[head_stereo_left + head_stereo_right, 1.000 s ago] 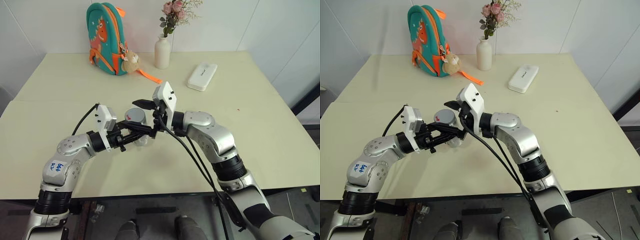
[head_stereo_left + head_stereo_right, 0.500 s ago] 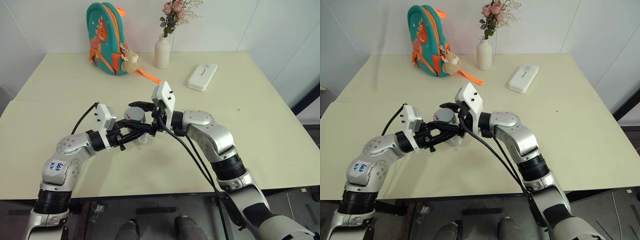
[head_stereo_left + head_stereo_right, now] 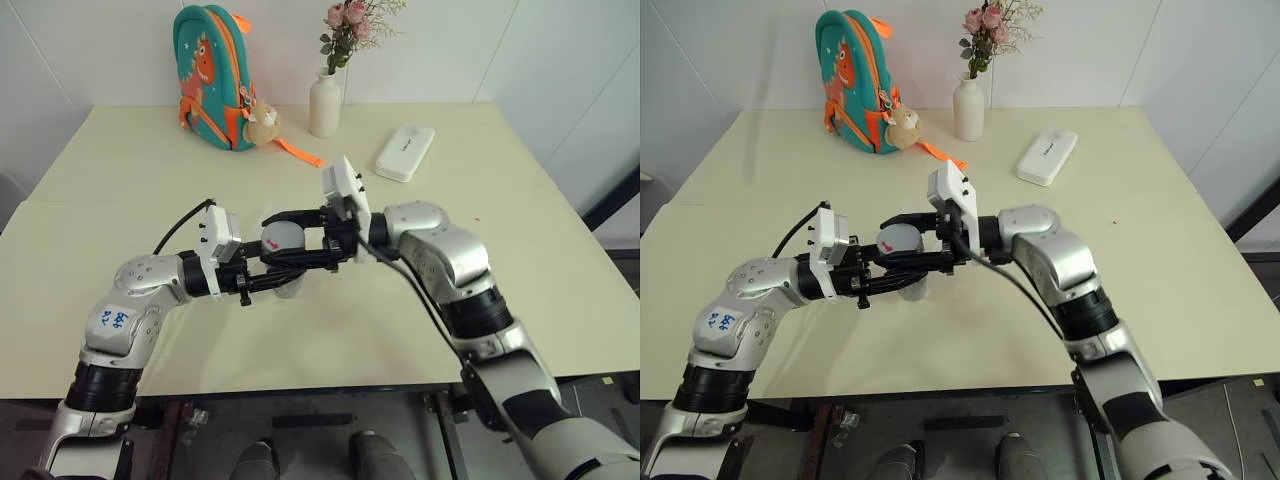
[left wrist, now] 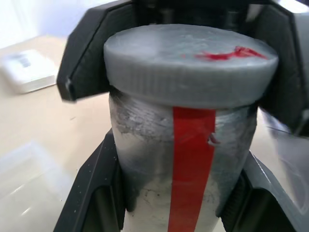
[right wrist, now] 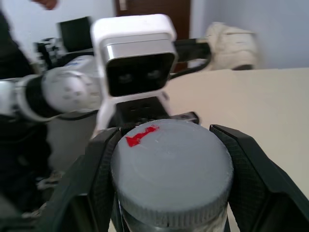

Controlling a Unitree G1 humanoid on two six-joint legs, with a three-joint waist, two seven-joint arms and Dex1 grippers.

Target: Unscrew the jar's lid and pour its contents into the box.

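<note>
Above the cream table (image 3: 120, 180), the jar (image 4: 186, 159) is clamped by the left gripper (image 3: 268, 282) while its lid (image 3: 283, 236) is pinched by the right gripper (image 3: 290, 238); twisting should be done squarely, keeping the jar upright.

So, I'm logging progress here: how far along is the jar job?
Done: the left gripper is shut on the jar, lifted off the table. In hand: the right gripper is shut on the lid, which sits on the jar. Left: unscrewing and pouring into the box.
</note>
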